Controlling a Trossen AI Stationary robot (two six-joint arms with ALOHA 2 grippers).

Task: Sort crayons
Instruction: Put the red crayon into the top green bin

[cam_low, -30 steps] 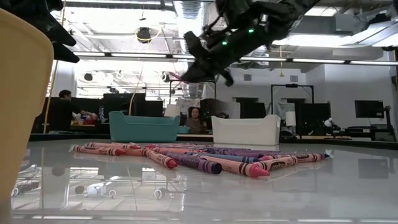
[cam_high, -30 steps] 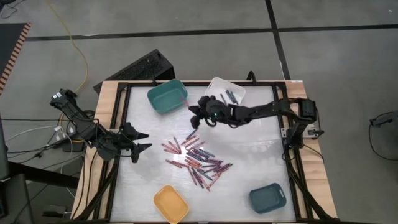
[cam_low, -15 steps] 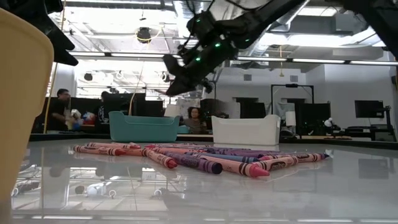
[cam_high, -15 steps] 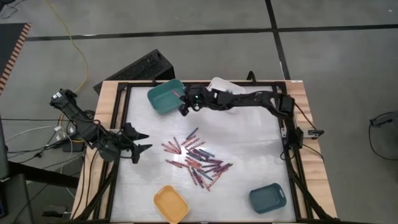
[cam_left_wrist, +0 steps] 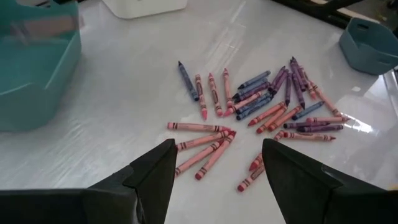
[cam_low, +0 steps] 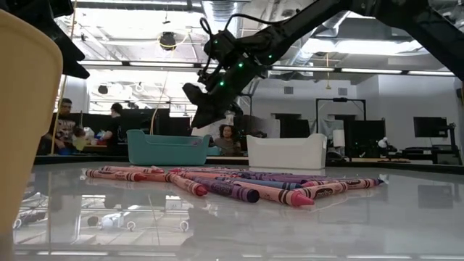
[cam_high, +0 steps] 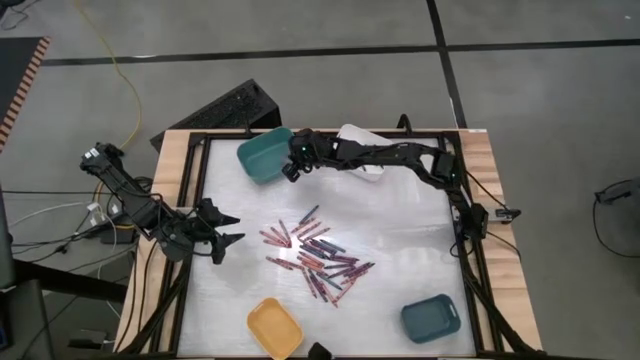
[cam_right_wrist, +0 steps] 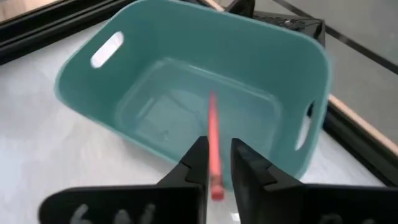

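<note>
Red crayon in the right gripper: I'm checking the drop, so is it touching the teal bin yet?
Cannot tell. In the right wrist view the red crayon is loose in the opening right gripper before the teal bin; no view plainly shows contact or a gap.

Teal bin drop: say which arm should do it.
Right. The right gripper is letting go of a red crayon above the teal bin. The left gripper is open, empty, beside the pile.

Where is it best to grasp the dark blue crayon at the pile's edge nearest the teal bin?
Probably at mid-length, from straight above, closing across the dark blue crayon: it lies flat, bare table on one side, a red crayon close on the other. The open left end effector faces it; the right end effector is releasing a pinkish crayon over the teal bin.
</note>
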